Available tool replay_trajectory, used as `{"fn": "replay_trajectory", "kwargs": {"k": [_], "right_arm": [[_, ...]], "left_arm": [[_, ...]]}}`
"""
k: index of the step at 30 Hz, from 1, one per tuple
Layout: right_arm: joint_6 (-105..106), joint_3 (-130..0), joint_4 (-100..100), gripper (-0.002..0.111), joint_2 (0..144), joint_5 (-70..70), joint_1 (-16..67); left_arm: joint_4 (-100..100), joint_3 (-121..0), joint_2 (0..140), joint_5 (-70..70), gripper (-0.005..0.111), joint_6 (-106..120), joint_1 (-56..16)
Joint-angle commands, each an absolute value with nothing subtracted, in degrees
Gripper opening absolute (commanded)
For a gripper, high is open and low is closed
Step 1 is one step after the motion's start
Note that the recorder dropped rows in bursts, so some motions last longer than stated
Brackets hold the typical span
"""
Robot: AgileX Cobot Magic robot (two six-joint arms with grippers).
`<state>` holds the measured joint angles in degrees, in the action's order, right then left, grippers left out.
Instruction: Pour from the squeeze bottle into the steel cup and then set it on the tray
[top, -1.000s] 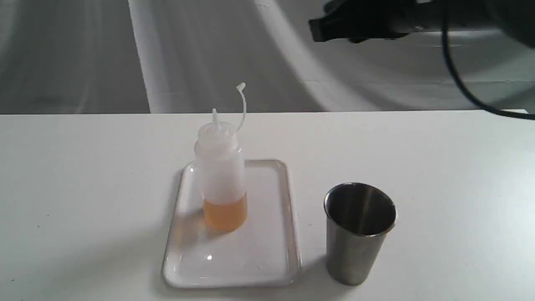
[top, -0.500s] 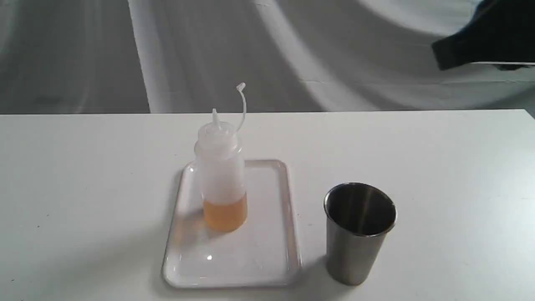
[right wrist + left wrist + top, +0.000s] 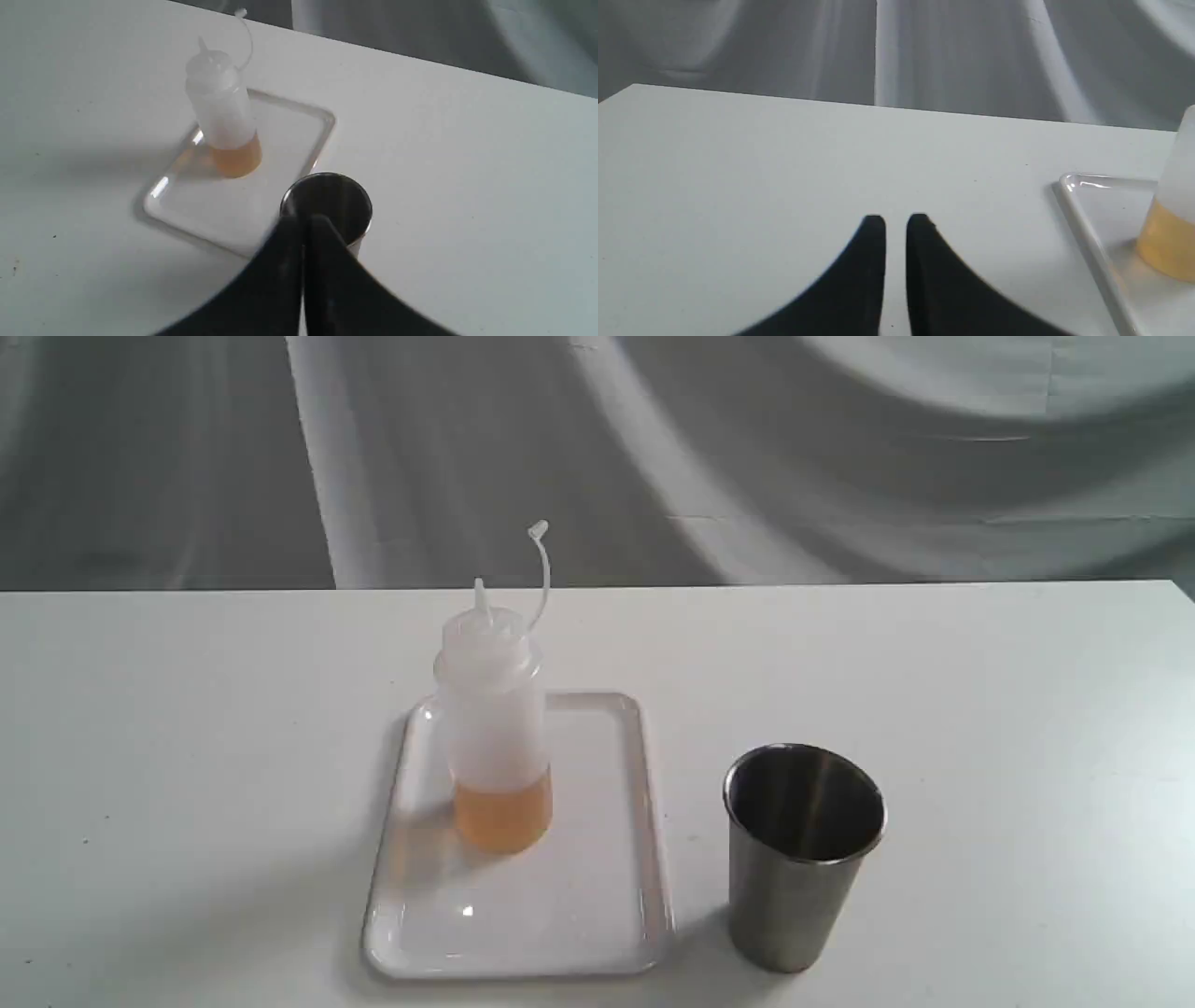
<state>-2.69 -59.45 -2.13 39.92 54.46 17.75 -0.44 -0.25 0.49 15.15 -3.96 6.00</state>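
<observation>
Grey drapes [image 3: 140, 457] are backing the white counter [image 3: 1027, 709]; beside the tray [image 3: 280, 135], the clenched right pincer [image 3: 303, 221] is partly hiding the cup [image 3: 341, 198]; left pincer [image 3: 895, 221] clenched, empty.

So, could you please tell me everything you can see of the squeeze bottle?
The translucent whitish plastic squeeze bottle stands upright on the flat white glossy rectangular tray, slightly left of its middle in the exterior view. It is a cylinder with a conical nozzle, uncapped; the small cap sticks up on a thin curved strap. Amber-orange liquid fills roughly its bottom quarter. Only the tray touches it.
</observation>
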Motion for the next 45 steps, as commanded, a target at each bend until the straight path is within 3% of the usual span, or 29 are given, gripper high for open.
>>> {"fn": "replay_trajectory", "kwargs": {"k": [1,17,21,31,39,45], "right_arm": [[-1.51,-58.5,-3.49,0.0,36.67,55.08,17.66],[-0.97,-58.5,1.01,0.0,32.26,54.0,17.81],[7.33,-57.52,-0.38,0.0,32.47,46.51,17.9],[18.53,-31.51,-6.06,0.0,32.03,4.89,17.9],[18.44,-15.31,-6.06,0.0,23.23,-4.75,17.42],[12.93,-8.33,-2.49,0.0,12.76,-6.26,9.57]], "left_arm": [[-0.67,0.0,0.58,15.22,0.008,-4.09,5.74],[-0.67,0.0,0.58,15.22,0.008,-4.09,5.74],[-0.67,0.0,0.58,15.22,0.008,-4.09,5.74],[-0.67,0.0,0.58,15.22,0.008,-4.09,5.74],[-0.67,0.0,0.58,15.22,0.008,-4.09,5.74],[-0.67,0.0,0.58,15.22,0.008,-4.09,5.74]]}}
